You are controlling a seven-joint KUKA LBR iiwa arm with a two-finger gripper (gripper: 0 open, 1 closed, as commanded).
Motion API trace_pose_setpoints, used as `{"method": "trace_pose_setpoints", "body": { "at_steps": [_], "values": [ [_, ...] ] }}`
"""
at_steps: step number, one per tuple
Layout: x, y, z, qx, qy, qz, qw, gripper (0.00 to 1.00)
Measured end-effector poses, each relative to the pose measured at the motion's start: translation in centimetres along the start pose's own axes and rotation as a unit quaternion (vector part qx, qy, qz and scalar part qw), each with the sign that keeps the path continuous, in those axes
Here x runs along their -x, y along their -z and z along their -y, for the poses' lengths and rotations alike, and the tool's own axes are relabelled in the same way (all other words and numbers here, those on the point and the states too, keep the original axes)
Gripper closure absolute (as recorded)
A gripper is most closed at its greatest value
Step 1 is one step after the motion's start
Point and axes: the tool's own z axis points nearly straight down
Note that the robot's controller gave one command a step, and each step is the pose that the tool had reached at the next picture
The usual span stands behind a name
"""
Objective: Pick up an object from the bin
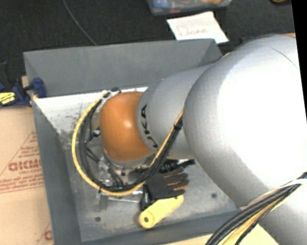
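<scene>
Closest to the lens: arm (pixel 245 135), its grey links covering the right half of the bin (pixel 57 176). Orange cover (pixel 121 128) on the wrist sits over mid-bin, with cables (pixel 79 151) looped round it. Gripper (pixel 110 182) is under that cover, low near the floor, left of centre. It's mostly hidden from where I stand, so I can't tell whether the pincer is open or closed. Nothing seen in it.

Nearest loose items:
- Yellow roll (pixel 159 211), flat on the floor near the front wall, just right of and in front of the gripper.
- Black piece (pixel 170 183) with orange marks, right behind the roll and partly under the arm. Possibly a small comb or toy hand, not sure.

Roll's long axis runs diagonally: round end face toward front-left, other end toward back-right, close under the black piece's edge.

My read of the step: positioning low for a grasp, no contact confirmed.

To do it well on the roll:
- Shift front-right and turn the wrist so the closing line crosses the long axis.
- Take it mid-length, clear of the black piece so that doesn't drag along.
- Mind the front wall on the way down.
</scene>
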Motion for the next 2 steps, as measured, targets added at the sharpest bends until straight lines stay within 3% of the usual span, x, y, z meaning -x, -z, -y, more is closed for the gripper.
{"method": "trace_pose_setpoints", "body": {
  "at_steps": [1, 2],
  "values": [
    [7.8, 0.1, 6.3, -0.001, 0.244, 0.0066, 0.9697, 0.0],
    [2.7, 0.2, 2.6, 0.002, 0.038, 0.0025, 0.9993, 1.0]
  ]
}}
